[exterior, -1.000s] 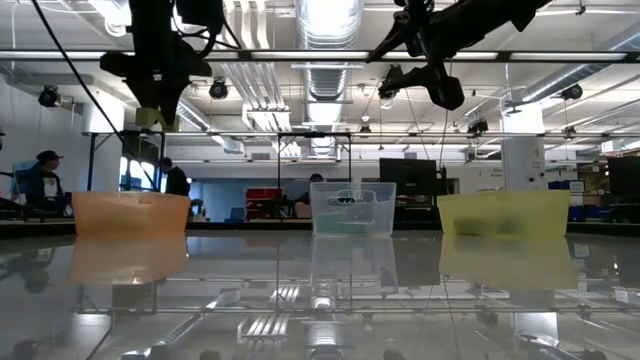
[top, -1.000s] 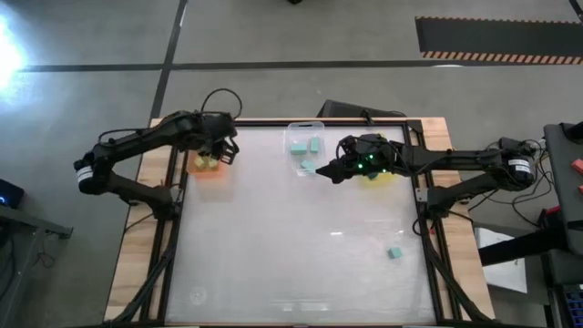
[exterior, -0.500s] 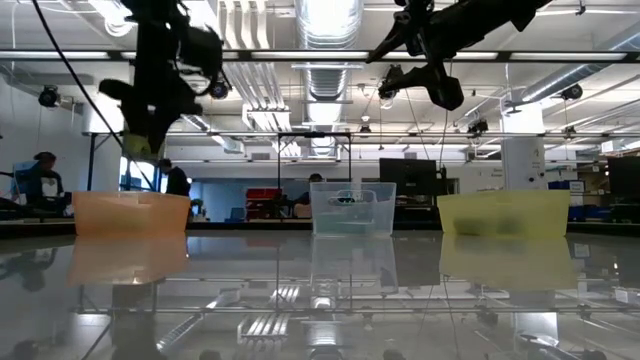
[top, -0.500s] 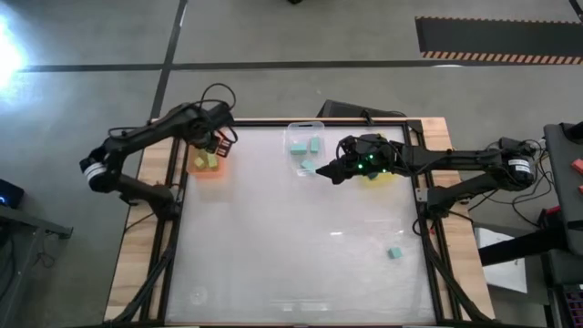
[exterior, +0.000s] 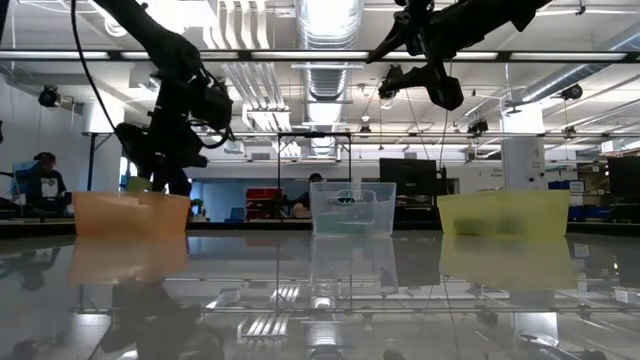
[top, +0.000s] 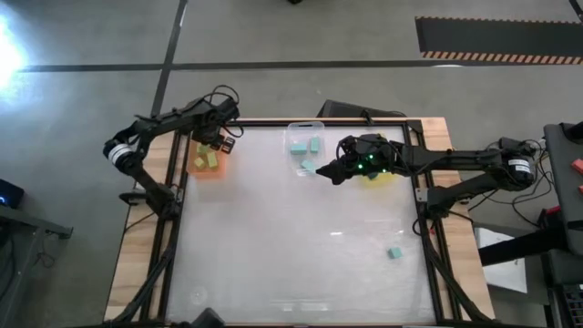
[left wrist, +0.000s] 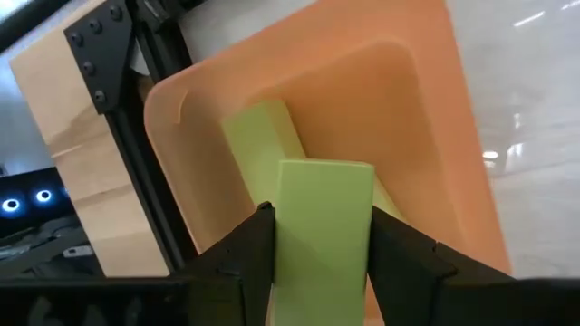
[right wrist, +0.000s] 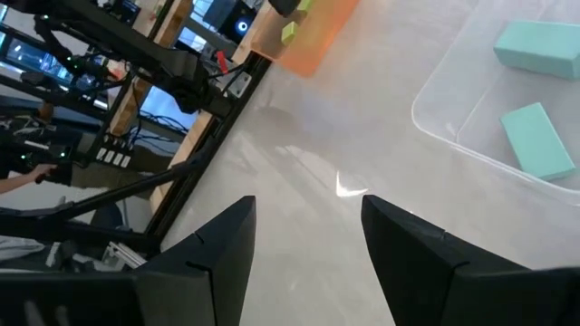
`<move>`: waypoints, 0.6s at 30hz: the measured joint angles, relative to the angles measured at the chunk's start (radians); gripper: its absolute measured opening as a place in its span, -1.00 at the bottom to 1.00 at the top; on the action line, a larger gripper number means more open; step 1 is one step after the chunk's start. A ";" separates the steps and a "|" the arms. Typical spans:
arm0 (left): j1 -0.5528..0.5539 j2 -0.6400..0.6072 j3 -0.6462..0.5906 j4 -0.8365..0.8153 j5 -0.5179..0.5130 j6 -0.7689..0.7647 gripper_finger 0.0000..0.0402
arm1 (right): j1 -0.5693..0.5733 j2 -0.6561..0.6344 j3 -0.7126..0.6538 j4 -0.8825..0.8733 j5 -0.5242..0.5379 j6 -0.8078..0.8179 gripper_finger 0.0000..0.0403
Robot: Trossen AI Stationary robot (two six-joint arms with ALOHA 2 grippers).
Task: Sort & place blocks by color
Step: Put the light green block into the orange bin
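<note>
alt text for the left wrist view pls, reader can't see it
The left gripper holds a yellow-green block between its two dark fingers, over an orange tray. Another yellow-green block already lies inside the tray. A wooden table edge and black frame run alongside the tray.
</note>
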 joint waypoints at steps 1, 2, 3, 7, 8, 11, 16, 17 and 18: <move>0.004 0.008 0.000 0.001 0.000 0.005 -0.33 | 0.000 0.000 0.000 0.000 0.000 0.000 -0.05; 0.008 0.014 0.000 0.002 -0.001 0.008 -0.32 | 0.000 0.000 0.000 0.000 0.000 0.000 -0.05; 0.009 0.018 0.000 0.007 -0.002 0.011 -0.32 | 0.000 0.000 0.000 0.000 0.000 0.000 -0.05; 0.014 0.019 0.000 0.034 -0.005 0.012 -0.32 | 0.000 0.000 0.000 0.000 -0.002 0.003 -0.05; 0.015 0.017 0.000 0.040 -0.005 0.012 -0.31 | 0.000 0.000 0.000 0.000 -0.004 0.004 -0.05; 0.015 0.001 0.000 0.065 -0.006 0.013 -0.31 | 0.000 0.000 0.000 0.000 -0.010 0.016 -0.05; 0.015 -0.008 0.000 0.083 -0.006 0.013 -0.31 | 0.000 -0.001 0.000 0.000 -0.017 0.032 -0.05; 0.015 -0.008 0.000 0.084 -0.006 0.013 -0.31 | 0.000 -0.001 0.000 0.000 -0.026 0.040 -0.05; 0.015 -0.008 0.000 0.084 -0.006 0.013 -0.31 | 0.000 -0.001 0.000 0.000 -0.034 0.047 -0.05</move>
